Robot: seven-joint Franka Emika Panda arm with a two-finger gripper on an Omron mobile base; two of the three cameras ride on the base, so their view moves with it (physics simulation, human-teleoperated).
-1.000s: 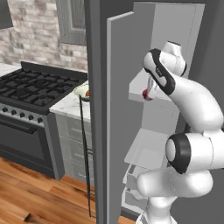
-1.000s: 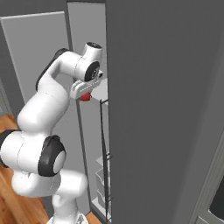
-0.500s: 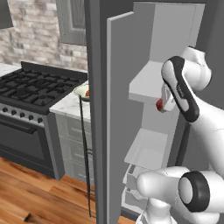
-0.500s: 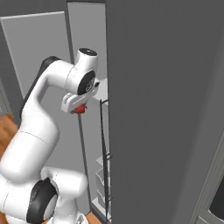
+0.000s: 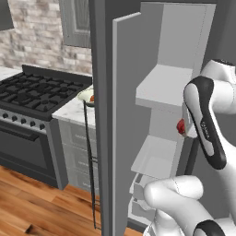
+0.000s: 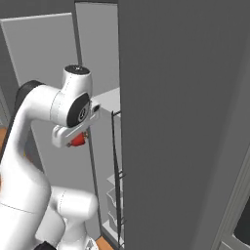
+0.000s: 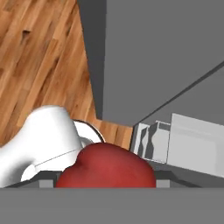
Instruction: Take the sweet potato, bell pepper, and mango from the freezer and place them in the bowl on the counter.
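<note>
black gas stove (image 5: 37,92) | brick wall (image 5: 32,41) | wood floor (image 7: 39,57)

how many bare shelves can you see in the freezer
2: the upper pale grey shelf and the lower pale grey shelf beneath it, above the drawers; more may be hidden.

A: The pepper (image 7: 107,166) beside the freezer (image 5: 168,92) looks smooth, faintly glossy red; the freezer's inner walls are matt pale plastic.
B: The floor (image 7: 41,57) below it is grained wood, and the counter (image 5: 73,110) left of it is veined marble.
</note>
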